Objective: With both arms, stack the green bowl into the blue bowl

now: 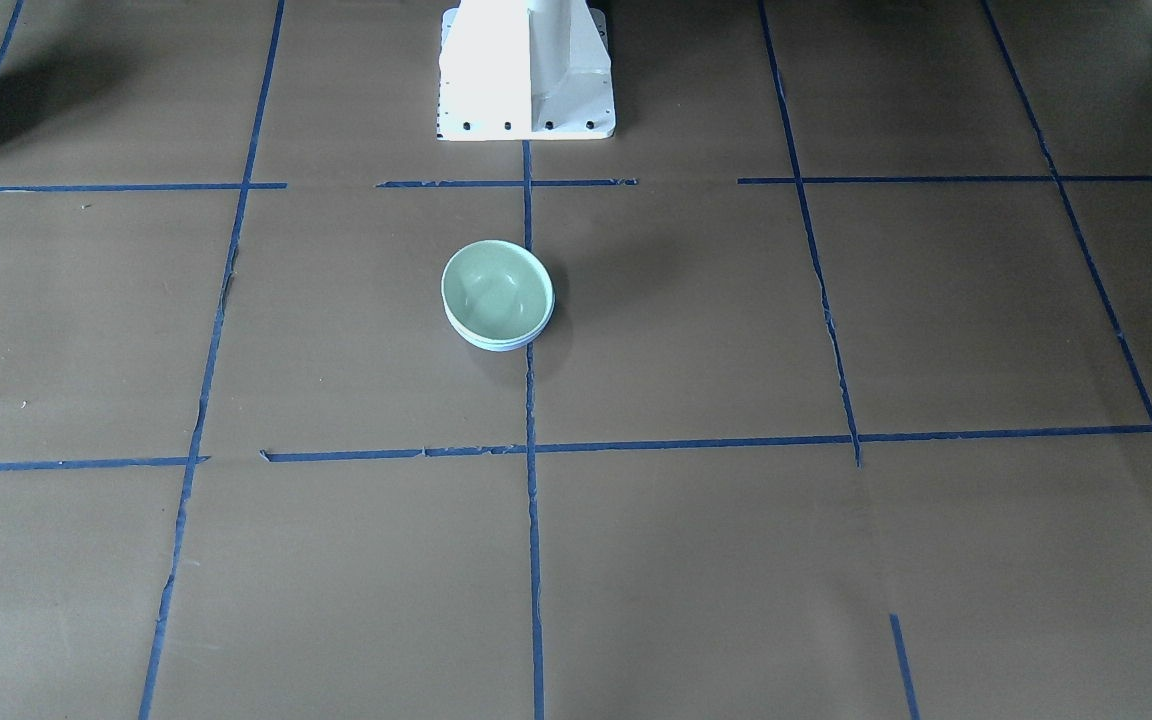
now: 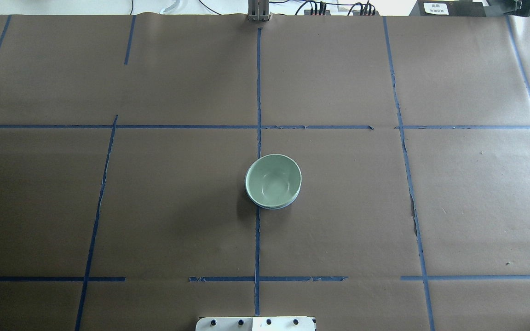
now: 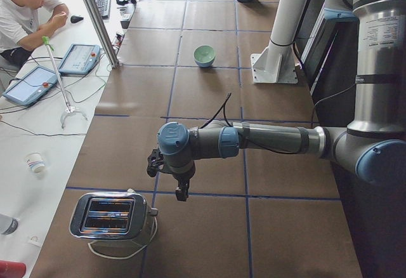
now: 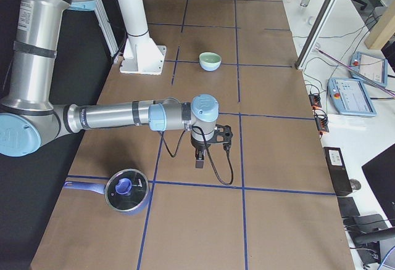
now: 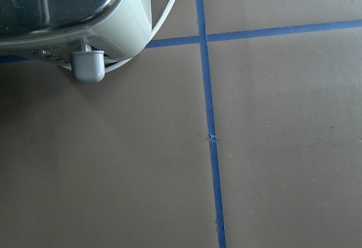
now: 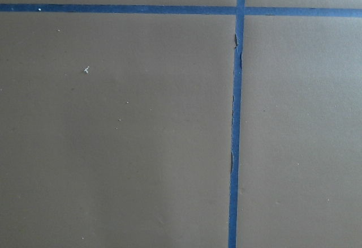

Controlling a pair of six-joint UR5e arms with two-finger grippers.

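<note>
Nesting inside the blue bowl (image 2: 272, 207) on the desk (image 2: 154, 216), the green bowl (image 2: 273, 180) lies well apart from left gripper (image 3: 182, 193) and right gripper (image 4: 199, 161), neither clearly nearer; whether either is apart or together, I cannot tell

My left arm (image 3: 273, 139) and right arm (image 4: 117, 115) are silver-grey tubes with light blue joint caps (image 4: 204, 106), black cables (image 3: 221, 105) and a white pedestal (image 1: 526, 75).

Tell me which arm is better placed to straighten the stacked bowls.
Right, I'd say, narrowly. The green bowl sits in the blue bowl, just off the centre tape line toward the right arm. Both arms hang far off, the left arm by the toaster, the right by the pot.
</note>
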